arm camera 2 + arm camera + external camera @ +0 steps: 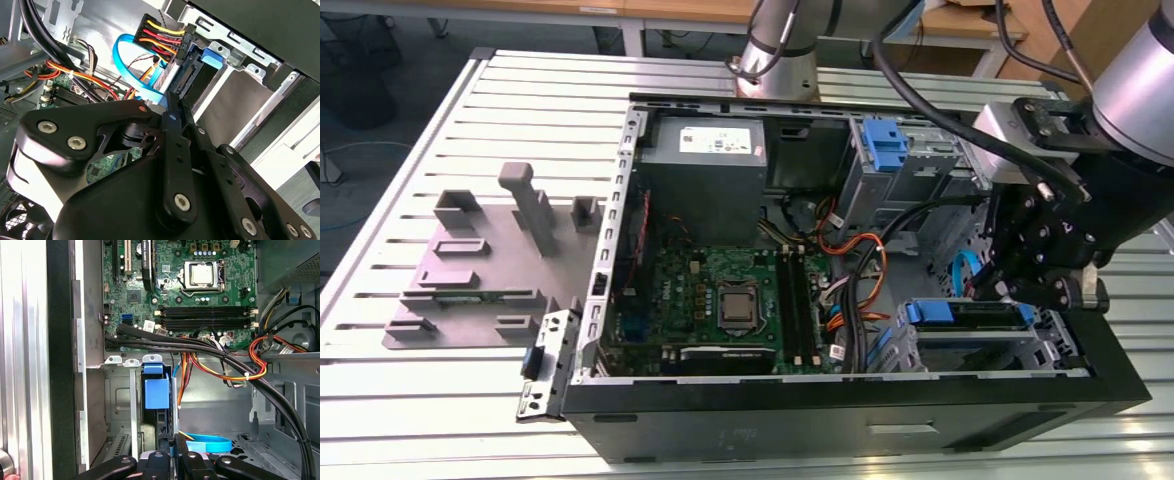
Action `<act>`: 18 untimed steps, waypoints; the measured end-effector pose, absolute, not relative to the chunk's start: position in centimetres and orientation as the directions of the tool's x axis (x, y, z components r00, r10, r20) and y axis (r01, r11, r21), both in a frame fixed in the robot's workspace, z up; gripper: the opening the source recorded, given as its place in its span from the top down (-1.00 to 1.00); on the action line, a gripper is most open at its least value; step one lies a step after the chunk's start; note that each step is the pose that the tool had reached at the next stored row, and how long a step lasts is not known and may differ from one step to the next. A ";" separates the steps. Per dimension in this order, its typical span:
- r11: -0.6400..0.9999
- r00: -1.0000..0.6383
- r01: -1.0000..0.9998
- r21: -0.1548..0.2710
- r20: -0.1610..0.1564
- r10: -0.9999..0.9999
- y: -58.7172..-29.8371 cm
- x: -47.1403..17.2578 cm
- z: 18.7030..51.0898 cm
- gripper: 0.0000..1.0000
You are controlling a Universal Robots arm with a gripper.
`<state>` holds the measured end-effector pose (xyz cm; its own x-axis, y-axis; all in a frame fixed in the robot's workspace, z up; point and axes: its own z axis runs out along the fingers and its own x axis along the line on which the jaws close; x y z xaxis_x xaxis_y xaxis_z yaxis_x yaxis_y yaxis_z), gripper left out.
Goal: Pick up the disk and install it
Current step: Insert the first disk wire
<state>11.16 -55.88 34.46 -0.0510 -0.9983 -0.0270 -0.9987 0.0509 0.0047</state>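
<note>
A slatted metal table (pixel 414 400) carries an open computer case (pixel 761 432). The disk (pixel 970 314) already lies in the drive bay (pixel 1051 345), towards the exterior view's right. In the second wrist view the claw (pixel 175 106) is clenched and empty, its tips at the disk's connector end; whether they touch it I cannot tell. Seating looks to be the step in hand. Any push calls for a straight line, clear of the blue cable (pixel 131 70).

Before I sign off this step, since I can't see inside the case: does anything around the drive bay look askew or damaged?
Nothing stands out. The disk sits square in its bay, blue rails level. A blue cable loops loosely beside it near the pincer; I cannot tell whether it is plugged in.
</note>
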 end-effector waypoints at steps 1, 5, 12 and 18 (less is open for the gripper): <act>0.051 -0.051 -0.999 0.005 -0.027 -0.998 -55.9 11.2 34.4 0.68; 0.051 -0.051 -0.999 0.005 -0.027 -0.998 -56.0 11.2 34.3 0.68; 0.051 -0.051 -0.999 0.005 -0.027 -0.998 -56.0 11.2 34.1 0.68; 0.051 -0.051 -0.999 0.005 -0.027 -0.998 -56.0 11.2 33.8 0.68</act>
<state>11.16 -56.03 33.84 -0.0510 -0.9983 -0.0269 -0.9987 0.0509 0.0047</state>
